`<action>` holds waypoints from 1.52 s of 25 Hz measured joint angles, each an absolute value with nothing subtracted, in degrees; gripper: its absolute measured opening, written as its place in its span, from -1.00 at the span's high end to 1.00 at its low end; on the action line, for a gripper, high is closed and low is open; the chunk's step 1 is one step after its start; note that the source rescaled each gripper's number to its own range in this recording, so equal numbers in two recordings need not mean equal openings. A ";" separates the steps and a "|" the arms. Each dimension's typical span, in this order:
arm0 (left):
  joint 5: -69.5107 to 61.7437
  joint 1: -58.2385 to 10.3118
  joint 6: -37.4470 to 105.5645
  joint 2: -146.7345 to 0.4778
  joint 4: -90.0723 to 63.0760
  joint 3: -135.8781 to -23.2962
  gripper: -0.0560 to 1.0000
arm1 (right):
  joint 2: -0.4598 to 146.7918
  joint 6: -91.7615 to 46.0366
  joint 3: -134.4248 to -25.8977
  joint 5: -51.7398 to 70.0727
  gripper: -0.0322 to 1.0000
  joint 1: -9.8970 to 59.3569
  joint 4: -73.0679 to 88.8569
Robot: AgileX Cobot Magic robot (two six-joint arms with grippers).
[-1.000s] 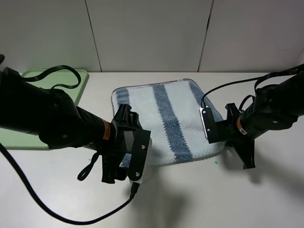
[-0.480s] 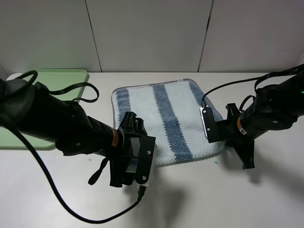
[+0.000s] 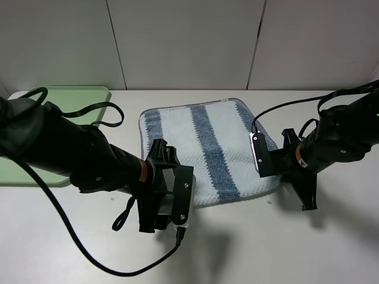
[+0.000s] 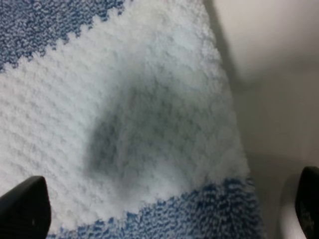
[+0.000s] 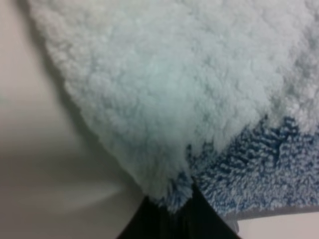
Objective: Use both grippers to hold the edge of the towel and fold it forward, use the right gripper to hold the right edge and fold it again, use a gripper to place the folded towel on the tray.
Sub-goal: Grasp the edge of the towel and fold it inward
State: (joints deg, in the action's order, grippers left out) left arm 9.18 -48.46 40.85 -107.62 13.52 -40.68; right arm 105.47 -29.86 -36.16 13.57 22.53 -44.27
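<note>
Fig. 1. The towel (image 3: 204, 148) lies flat on the table (image 3: 266, 248) at mid-scene, its 3 blue-grey stripes running near to far. The near border looks rounded and shows no hem, but I judge the forward fold to be still to come; the edge of the towel (image 3: 251, 115) shows as a thin grey line along the right and far sides.

(a) My right gripper (image 3: 265, 161) sits at the near-right corner, clamped on the cloth. Its wrist view shows the pile bunched into the closed jaws.

(b) My left gripper (image 3: 167, 198) hangs over the near-left corner with its jaws spread wide and nothing gripped between them. Its wrist view shows towel by the left fingertip and bare table by the right one, with the towel's edge between them.

(c) The deciding relation: the body of the towel lies beyond my two grippers, so the next fold should run near to far, along the stripes. Both my grippers are at the near edge. My left gripper stands at the near-left corner and, I judge, should close on it first.

(d) Bare table lies near and right of the towel. The tray (image 3: 100, 97) sits at far left, well apart from the towel and partly hidden by my left arm.
</note>
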 joint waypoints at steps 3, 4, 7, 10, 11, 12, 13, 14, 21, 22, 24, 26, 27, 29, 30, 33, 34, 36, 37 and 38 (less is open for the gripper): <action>8.57 -48.46 40.91 -107.62 13.46 -40.79 -0.98 | 105.47 -29.86 -36.16 13.47 0.94 22.53 -44.27; 8.45 -48.46 41.23 -107.62 13.40 -40.81 -0.98 | 105.47 -29.86 -36.16 13.41 0.94 22.48 -44.27; 8.16 -48.46 43.08 -107.62 13.28 -40.88 -0.98 | 105.47 -29.86 -36.16 13.42 0.94 22.48 -44.27; 8.04 -48.46 44.12 -107.62 13.28 -41.00 -0.98 | 105.47 -29.86 -36.16 13.36 0.94 22.48 -44.27; 8.02 -48.46 44.28 -107.62 13.28 -41.00 -0.98 | 105.47 -29.86 -36.16 13.36 0.94 22.48 -44.27; 7.97 -48.46 44.33 -107.62 13.28 -41.00 -0.97 | 105.47 -29.86 -36.16 13.36 0.94 22.48 -44.27; 7.97 -48.46 44.50 -107.62 13.28 -41.00 -0.97 | 105.47 -29.86 -36.16 13.36 0.94 22.48 -44.27; 7.97 -48.46 44.80 -107.62 13.28 -41.00 -0.97 | 105.47 -29.86 -36.16 13.36 0.94 22.48 -44.27; 7.52 -48.38 46.17 -107.62 13.19 -41.00 -0.85 | 105.47 -29.86 -36.16 13.36 0.94 22.48 -44.27; 7.46 -48.16 46.23 -107.62 13.19 -41.00 -0.84 | 105.47 -29.86 -36.16 13.36 0.94 22.48 -44.27; 7.26 -47.24 46.27 -107.62 13.13 -41.00 -0.84 | 105.47 -29.86 -36.16 13.30 0.94 22.48 -44.27; 7.14 -45.72 46.27 -107.62 13.09 -41.00 -0.83 | 105.47 -29.86 -36.16 13.30 0.94 22.48 -44.27; 7.13 -45.03 46.27 -107.57 13.04 -41.00 -0.83 | 105.47 -29.86 -36.16 13.30 0.94 22.48 -44.27; 7.13 -44.30 46.27 -107.57 13.04 -41.00 -0.83 | 105.47 -29.86 -36.16 13.30 0.94 22.48 -44.27; 7.13 -44.31 46.27 -107.57 13.04 -41.00 -0.83 | 105.47 -29.86 -36.16 13.30 0.94 22.48 -44.27; 7.13 -44.31 46.41 -107.57 13.04 -41.00 -0.81 | 105.47 -29.86 -36.16 13.30 0.94 22.48 -44.27; 7.13 -44.31 46.46 -107.57 13.04 -41.00 -0.80 | 105.47 -29.86 -36.16 13.30 0.94 22.48 -44.27; 7.03 -44.31 46.46 -107.57 13.04 -41.00 -0.75 | 105.47 -29.86 -36.16 13.30 0.94 22.48 -44.27; 6.89 -44.31 46.46 -107.57 13.04 -41.00 -0.71 | 105.47 -29.86 -36.16 13.30 0.94 22.48 -44.27; 6.78 -44.31 46.46 -107.62 13.04 -41.00 -0.67 | 105.47 -29.86 -36.16 13.30 0.94 22.48 -44.27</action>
